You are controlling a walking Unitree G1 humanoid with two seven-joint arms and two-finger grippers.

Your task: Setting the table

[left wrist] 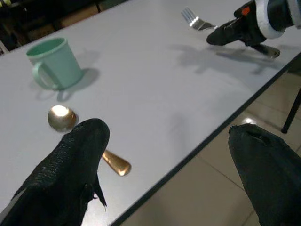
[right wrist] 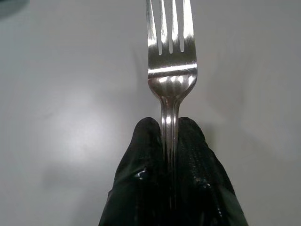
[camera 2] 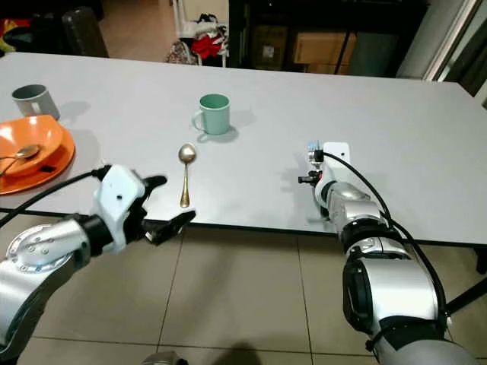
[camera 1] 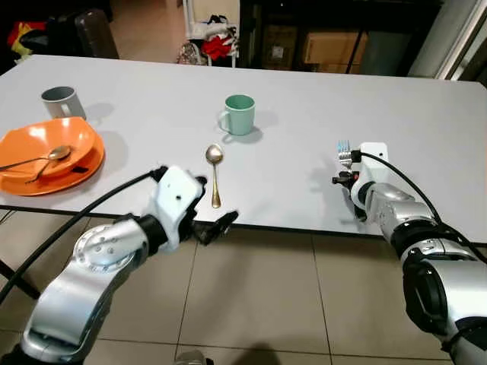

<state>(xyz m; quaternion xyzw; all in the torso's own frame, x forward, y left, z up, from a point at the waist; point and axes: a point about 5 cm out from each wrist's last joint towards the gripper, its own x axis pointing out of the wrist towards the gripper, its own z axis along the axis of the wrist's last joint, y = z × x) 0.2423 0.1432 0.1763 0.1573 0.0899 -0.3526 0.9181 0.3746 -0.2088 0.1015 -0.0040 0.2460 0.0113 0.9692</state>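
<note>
Grey desk (camera 1: pixel 304 99) is carrying a mint-green ceramic mug (camera 1: pixel 240 114) and a long gold metal spoon (camera 1: pixel 215 171). I'm hovering my left hand (camera 1: pixel 213 205), fingers spread, at its near edge. My right hand (right wrist: pixel 168 141) is clenching a shiny steel fork (right wrist: pixel 170 61).

Both arms were built of rounded silver segments with black joints between them. The left gripper (camera 1: pixel 211 204) had a white boxy housing and two long black fingers with a coarse, textured surface. A black cable looped from that housing back along the arm. The right gripper (camera 1: pixel 344 169) carried a similar white housing, a black cable, and a small red-orange mark.
</note>
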